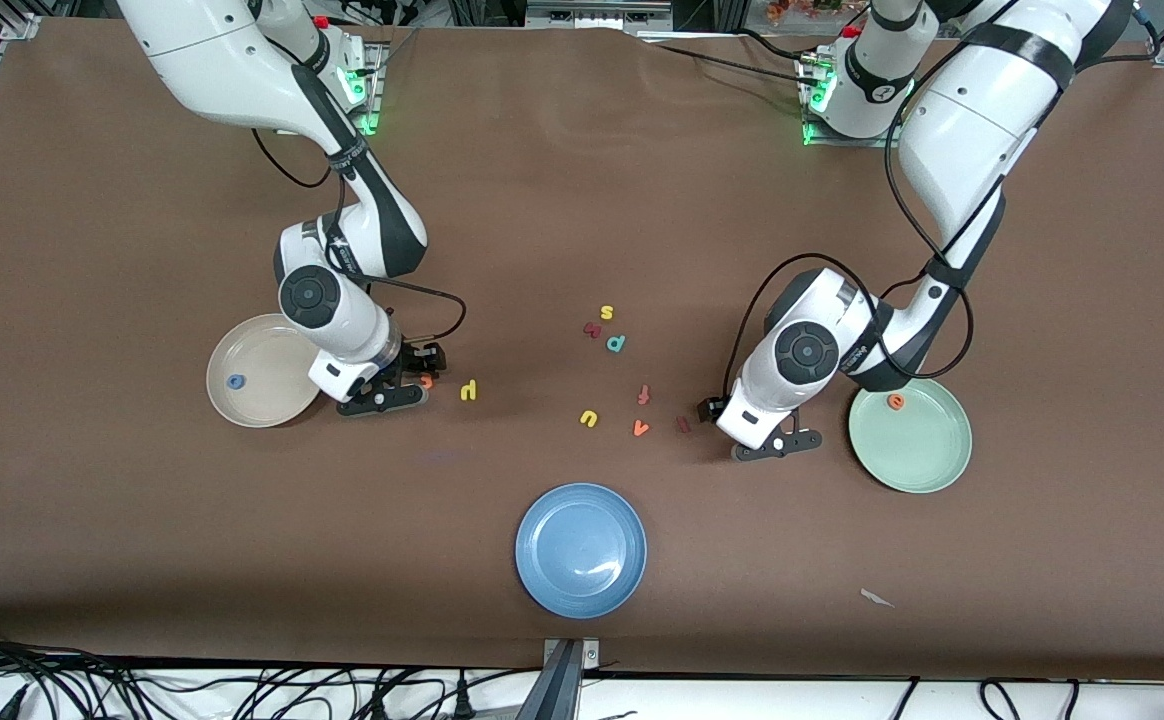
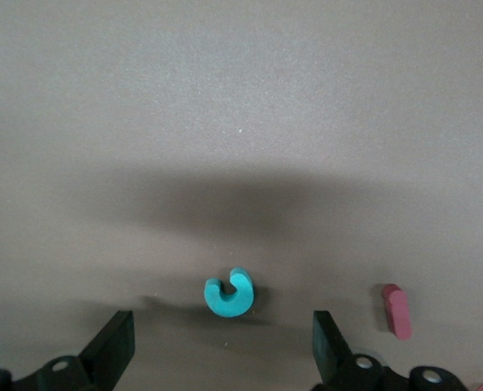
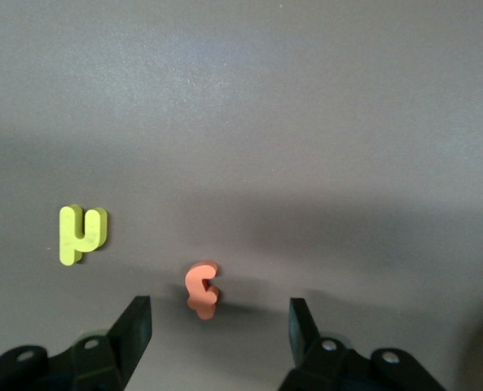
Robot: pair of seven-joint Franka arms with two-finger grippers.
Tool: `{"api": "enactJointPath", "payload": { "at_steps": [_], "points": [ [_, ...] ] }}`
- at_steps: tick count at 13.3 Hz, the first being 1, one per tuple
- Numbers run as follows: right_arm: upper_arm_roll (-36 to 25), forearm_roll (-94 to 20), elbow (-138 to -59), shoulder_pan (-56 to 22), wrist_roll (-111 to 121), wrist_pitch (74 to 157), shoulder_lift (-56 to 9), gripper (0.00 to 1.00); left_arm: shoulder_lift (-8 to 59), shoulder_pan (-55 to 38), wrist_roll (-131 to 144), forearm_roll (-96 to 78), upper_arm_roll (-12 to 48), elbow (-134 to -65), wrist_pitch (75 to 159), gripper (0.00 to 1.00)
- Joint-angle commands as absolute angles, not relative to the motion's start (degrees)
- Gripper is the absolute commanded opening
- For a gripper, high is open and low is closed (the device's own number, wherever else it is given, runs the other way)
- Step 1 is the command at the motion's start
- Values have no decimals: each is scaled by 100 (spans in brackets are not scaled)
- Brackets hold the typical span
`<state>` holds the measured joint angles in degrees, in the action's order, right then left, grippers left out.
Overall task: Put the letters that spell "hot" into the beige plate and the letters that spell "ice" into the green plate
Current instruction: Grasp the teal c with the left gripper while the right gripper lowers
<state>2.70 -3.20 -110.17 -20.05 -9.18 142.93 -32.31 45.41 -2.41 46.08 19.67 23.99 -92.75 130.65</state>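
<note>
The beige plate (image 1: 272, 345) holds the blue o (image 1: 235, 381). Beside it my right gripper (image 1: 382, 398) hangs low over the table, open (image 3: 221, 326). The orange t (image 3: 202, 289) lies just ahead of its fingertips, in line with the gap, and the yellow h (image 3: 81, 234) (image 1: 469, 390) lies off to one side. The green plate (image 1: 927, 450) holds the orange e (image 1: 895, 402). Next to that plate my left gripper (image 1: 777, 445) is open (image 2: 223, 346), and the teal c (image 2: 229, 293) lies just ahead of its gap. The dark red i (image 2: 397, 310) (image 1: 683, 424) lies beside it.
A blue plate (image 1: 580, 548) sits nearer the front camera at mid-table. Loose letters lie in the middle: yellow s (image 1: 606, 313), teal p (image 1: 616, 343), red f (image 1: 644, 395), yellow u (image 1: 589, 418), orange v (image 1: 640, 428). A paper scrap (image 1: 877, 598) lies near the front edge.
</note>
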Motion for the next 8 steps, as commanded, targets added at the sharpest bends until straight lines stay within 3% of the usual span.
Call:
{"api": "enactJointPath", "payload": {
  "at_steps": [1, 2, 5, 8],
  "points": [
    [264, -378, -10960, -2118, -1046, 14458, -3375, 72, 4711, -343, 4641, 1916, 2320, -9053, 13043, 92],
    [264, -369, -10969, -2127, -1072, 14484, -3375, 70, 4728, -343, 4649, 1916, 2320, -9053, 13052, 89],
    [255, -343, -10960, -2127, -1072, 14493, -3401, 54, 4729, -334, 4649, 1934, 2320, -9053, 13052, 74],
    [246, -325, -10951, -2109, -1072, 14528, -3410, 49, 4737, -334, 4649, 1925, 2312, -9044, 13052, 58]
  ]
}}
